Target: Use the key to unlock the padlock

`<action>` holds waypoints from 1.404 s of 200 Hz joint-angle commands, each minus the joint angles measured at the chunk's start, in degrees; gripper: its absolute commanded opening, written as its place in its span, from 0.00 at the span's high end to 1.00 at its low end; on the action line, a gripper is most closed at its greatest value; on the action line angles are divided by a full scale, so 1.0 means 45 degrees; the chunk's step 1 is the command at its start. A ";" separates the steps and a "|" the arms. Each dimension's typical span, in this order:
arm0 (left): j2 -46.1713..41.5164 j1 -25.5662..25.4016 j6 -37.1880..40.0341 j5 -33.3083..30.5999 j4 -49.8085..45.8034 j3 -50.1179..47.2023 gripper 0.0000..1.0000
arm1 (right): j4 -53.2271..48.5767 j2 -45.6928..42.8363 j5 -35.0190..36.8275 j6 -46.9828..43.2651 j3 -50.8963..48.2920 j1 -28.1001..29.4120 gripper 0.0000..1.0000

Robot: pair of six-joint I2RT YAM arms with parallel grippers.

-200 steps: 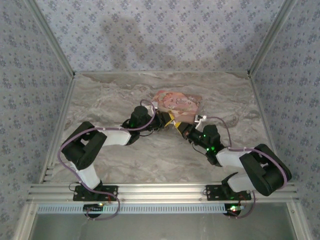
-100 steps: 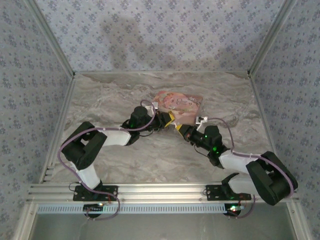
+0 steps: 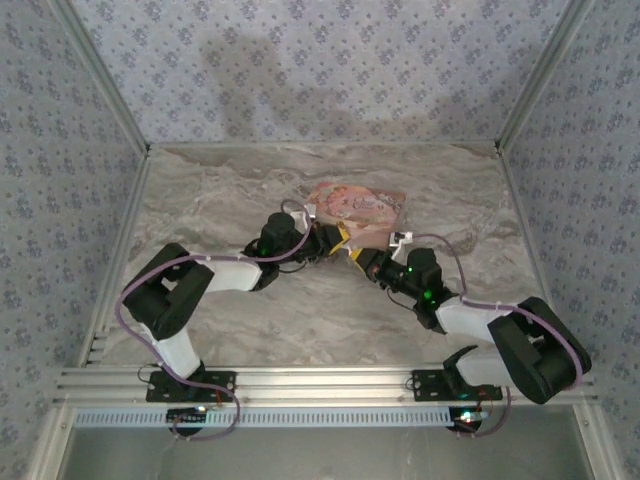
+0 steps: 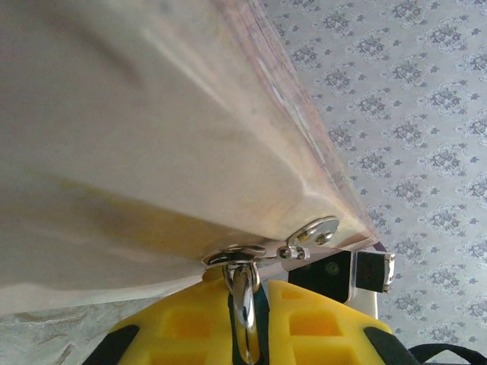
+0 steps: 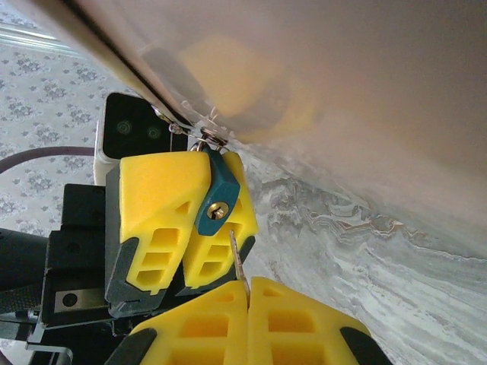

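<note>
Grey-veined marble-look desk (image 3: 220,200) inside patterned walls (image 3: 330,70).
Flat pink box (image 3: 362,203) with pictures toward the far middle of the surface, slightly right of centre, near edge partly hidden.

- The right pincer (image 5: 245,287), with yellow fingers pressed together, grips a thin silver key (image 5: 237,257) pointing upward.
- The key's tip sits just beside the brass keyhole of a small blue metal padlock (image 5: 218,190).
- The left pincer (image 5: 192,228) clamps the padlock.
- A pale flat box (image 5: 342,76) looms above the grey marbled counter (image 5: 365,251).
</note>
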 commanded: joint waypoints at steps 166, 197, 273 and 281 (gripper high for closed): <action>0.0183 -0.0146 -0.0258 0.0712 0.1191 0.0055 0.92 | 0.0243 0.0038 -0.0297 -0.0219 0.0587 -0.0163 1.00; 0.0219 -0.0143 -0.0258 0.0732 0.1229 0.0056 0.92 | 0.0148 0.0016 -0.0311 -0.0239 0.0666 -0.0184 1.00; 0.0260 -0.0216 -0.0257 0.0828 0.1195 0.0056 0.93 | 0.0078 -0.0032 -0.0341 -0.0179 0.0750 -0.0451 1.00; 0.0261 -0.0226 -0.0258 0.0813 0.1171 0.0045 0.93 | 0.0119 -0.0070 -0.0355 -0.0161 0.0782 -0.0487 1.00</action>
